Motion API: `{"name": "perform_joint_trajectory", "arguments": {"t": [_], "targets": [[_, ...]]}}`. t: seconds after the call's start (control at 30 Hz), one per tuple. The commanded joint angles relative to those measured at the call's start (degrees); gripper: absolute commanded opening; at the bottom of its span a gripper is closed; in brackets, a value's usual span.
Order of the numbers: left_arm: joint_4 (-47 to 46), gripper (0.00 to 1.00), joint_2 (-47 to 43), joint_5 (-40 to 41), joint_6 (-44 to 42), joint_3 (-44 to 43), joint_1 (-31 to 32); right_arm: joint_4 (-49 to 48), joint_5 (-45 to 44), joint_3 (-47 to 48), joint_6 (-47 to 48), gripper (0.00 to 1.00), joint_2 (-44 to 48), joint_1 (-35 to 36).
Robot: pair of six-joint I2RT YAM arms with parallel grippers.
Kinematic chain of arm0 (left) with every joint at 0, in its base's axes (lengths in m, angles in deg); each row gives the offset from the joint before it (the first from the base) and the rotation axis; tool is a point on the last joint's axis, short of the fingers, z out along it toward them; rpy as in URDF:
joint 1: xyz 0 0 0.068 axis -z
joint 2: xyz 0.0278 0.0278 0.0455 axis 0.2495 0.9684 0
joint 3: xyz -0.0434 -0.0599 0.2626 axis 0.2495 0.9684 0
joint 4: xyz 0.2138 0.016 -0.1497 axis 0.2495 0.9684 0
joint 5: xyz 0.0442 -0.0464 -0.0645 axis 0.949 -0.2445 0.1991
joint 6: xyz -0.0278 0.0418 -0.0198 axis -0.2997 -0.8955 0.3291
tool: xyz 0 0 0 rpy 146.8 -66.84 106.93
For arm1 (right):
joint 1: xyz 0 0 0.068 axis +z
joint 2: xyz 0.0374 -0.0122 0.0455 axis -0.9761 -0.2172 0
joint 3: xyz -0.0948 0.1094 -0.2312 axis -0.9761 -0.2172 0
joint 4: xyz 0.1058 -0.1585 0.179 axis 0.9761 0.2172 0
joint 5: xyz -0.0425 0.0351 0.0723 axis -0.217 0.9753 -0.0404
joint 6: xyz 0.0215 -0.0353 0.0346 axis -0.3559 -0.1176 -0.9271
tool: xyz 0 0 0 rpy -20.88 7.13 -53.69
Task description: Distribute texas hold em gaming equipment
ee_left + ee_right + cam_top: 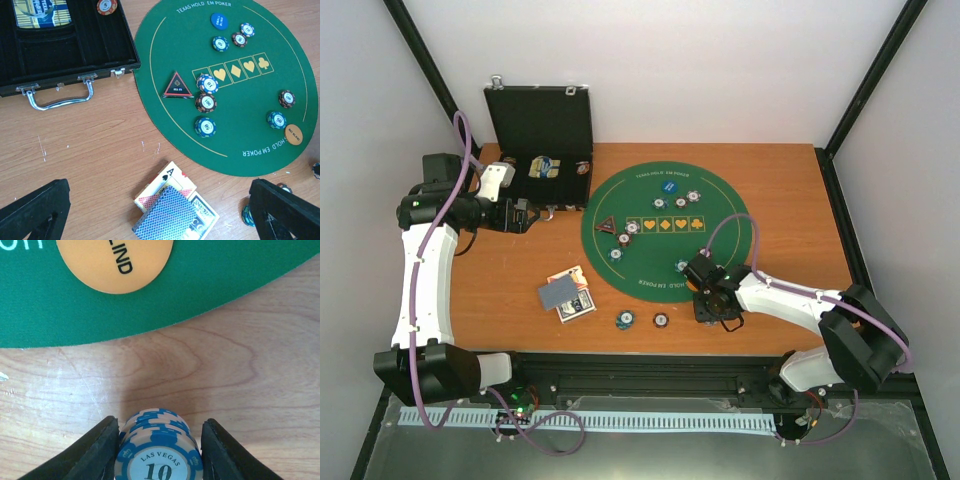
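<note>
Top view: left end effector (527, 215) spread wide beside the black case (535, 120), holding nothing. Right end effector (712, 305) low over the desk (790, 200), just off the green mat (720, 190).

Left wrist: playing cards (172, 210) between the wide fingers; triangular token (177, 86) and poker chips (206, 102) ahead on the mat.

Right wrist: closed narrow on a chip stack (157, 450), both fingers against it; orange disc (115, 262) ahead.
</note>
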Motion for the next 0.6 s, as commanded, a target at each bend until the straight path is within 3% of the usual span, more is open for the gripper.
{"name": "perform_joint_trajectory", "arguments": {"t": [0.0,0.2,0.57], "targets": [[-0.1,1.0,-0.8,-0.2,0.2,-0.9,-0.4,1.2,-1.3,0.0,-0.2,0.42,0.7,0.8],[0.0,1.0,-0.9,0.0,0.2,-1.0,-0.4,3.8,-1.3,2.5,0.0,0.33,2.6,0.8],[0.0,1.0,-1.0,-0.2,0.2,-0.9,-0.4,11.3,-4.7,15.1,2.9,0.32,2.0,-1.1]]}}
